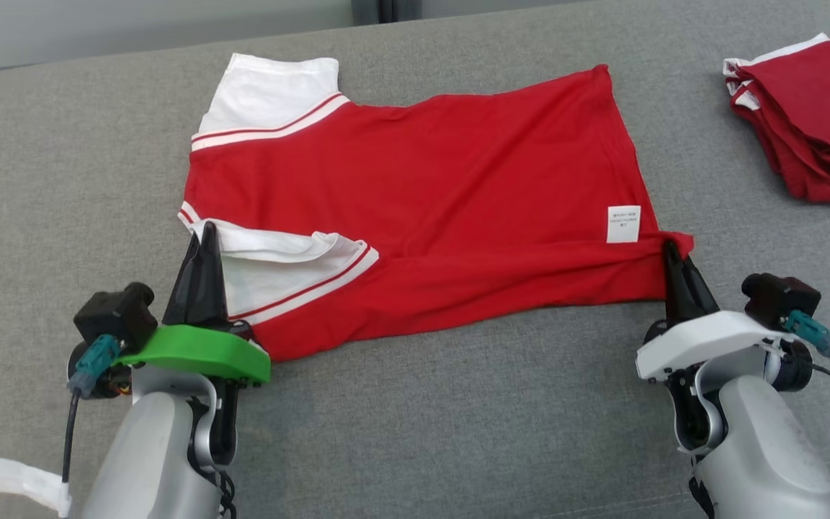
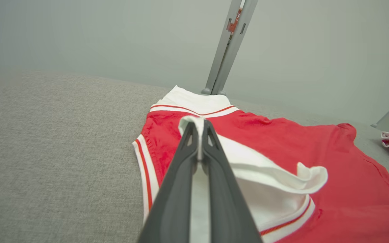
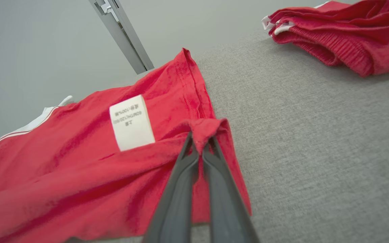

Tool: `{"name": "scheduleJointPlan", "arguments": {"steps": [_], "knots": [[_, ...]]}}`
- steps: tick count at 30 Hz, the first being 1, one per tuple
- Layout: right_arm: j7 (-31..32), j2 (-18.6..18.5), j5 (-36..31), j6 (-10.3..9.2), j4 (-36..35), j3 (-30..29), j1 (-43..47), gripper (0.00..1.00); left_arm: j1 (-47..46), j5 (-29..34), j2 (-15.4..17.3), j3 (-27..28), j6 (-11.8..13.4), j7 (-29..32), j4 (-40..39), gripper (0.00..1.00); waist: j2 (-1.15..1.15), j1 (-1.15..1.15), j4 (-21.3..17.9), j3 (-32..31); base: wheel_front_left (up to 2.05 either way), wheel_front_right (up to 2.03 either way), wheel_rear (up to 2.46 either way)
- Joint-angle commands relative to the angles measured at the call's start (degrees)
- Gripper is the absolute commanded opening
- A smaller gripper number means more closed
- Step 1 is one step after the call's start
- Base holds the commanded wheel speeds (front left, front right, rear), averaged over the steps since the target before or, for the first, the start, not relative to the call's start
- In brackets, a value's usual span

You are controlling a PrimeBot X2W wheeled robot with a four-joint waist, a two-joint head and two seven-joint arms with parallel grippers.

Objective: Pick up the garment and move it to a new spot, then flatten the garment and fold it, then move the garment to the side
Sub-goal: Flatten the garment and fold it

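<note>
Upholstery (image 1: 415,411), grey, below a pale wall (image 1: 98,29) bears the red garment (image 1: 422,180) centrally, left gripper (image 1: 206,234) at 8 o'clock clamping its white sleeve (image 2: 265,192), right gripper (image 1: 671,249) at 4 o'clock clamping its hem corner (image 3: 211,128).

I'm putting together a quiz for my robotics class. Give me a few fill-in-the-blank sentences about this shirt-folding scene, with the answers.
1. The left gripper is shut on a sleeve of the shirt; that sleeve's colour is ____.
2. The right gripper is shut on a hem corner whose colour is ____.
3. The label lies nearest the ____ gripper.
4. The shirt lies on a ____ fabric surface.

Answers: white; red; right; grey
</note>
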Motion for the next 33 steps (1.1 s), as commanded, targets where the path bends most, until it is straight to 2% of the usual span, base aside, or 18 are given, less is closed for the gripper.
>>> {"name": "scheduleJointPlan", "arguments": {"steps": [1, 5, 10, 11, 12, 13, 14, 15, 21, 28, 33], "knots": [[-0.2, -0.1, -0.2, -0.09, 0.3, 0.1, -1.2, 0.00, -2.0, 0.7, -0.1, 0.4, -0.5, -0.4, 1.2, 0.00, 0.00, 0.00, -0.6, 1.8, 0.00, 0.00, 0.00], [-0.3, -0.1, -0.4, -0.09, 0.7, 0.7, -2.5, 0.00, -4.7, 2.0, -0.6, 2.1, -0.9, -0.4, 2.6, 0.00, 0.00, 0.00, -0.6, 2.7, 0.00, 0.00, 0.00], [-0.3, -0.1, 0.0, -0.09, 1.1, 1.2, -2.8, 0.00, -7.4, 4.9, -1.0, 1.7, -2.8, -0.4, 5.5, 0.00, 0.00, 0.00, -0.7, 2.6, 0.00, 0.00, 0.00], [-0.3, -0.1, 0.0, -0.09, 1.1, 1.3, -2.8, 0.15, -7.9, 5.3, -1.1, 1.8, -2.9, -0.4, 6.3, 0.00, 0.00, 0.00, -0.7, 2.5, 0.00, 0.00, 0.00], [-0.3, -0.1, 0.0, -0.09, 1.1, 1.5, -2.8, 0.36, -8.5, 5.8, -1.1, 1.8, -3.0, -0.4, 7.2, 0.00, 0.00, 0.00, -0.7, 2.4, 0.00, 0.00, 0.00], [-0.3, -0.1, 0.1, -0.09, 1.1, 1.5, -2.8, 0.75, -8.9, 6.1, -1.2, 2.1, -3.0, -0.4, 7.7, 0.00, 0.00, 0.00, -0.8, 2.3, 0.00, 0.00, 0.00], [-0.3, -0.1, 0.0, -0.09, 0.9, 1.6, -2.8, 1.00, -9.2, 6.6, -1.2, 2.3, -3.1, -0.4, 8.1, 0.27, 0.00, 0.00, -0.9, 2.1, 0.00, 0.00, 0.00], [-0.3, -0.1, -0.1, -0.09, 0.7, 1.5, -2.8, 1.00, -9.4, 7.2, -1.3, 2.5, -3.2, -0.4, 8.3, 1.00, 0.00, 0.00, -0.9, 2.0, 0.00, 0.00, 0.00], [-0.3, -0.1, -0.4, -0.09, -1.6, 0.4, -0.3, 1.00, -7.1, 8.4, -2.1, 4.3, -4.2, -0.4, 7.2, 1.00, 0.00, 0.00, -0.4, 0.2, 0.00, 0.00, 0.00], [-0.3, -0.1, -3.5, -0.09, -5.3, -2.6, 4.0, 1.00, -0.6, 7.0, -2.7, 6.5, -5.6, -0.4, 1.7, 1.00, 0.00, 0.00, 1.0, -3.7, 0.00, 0.00, 0.00], [-0.2, -0.1, -6.4, -0.09, -7.3, -4.4, 7.0, 1.00, 6.2, 5.3, -1.4, 7.4, -6.0, 1.6, 0.5, 1.00, 0.00, 0.00, 1.6, -6.9, 0.00, 0.00, 0.00]]}}
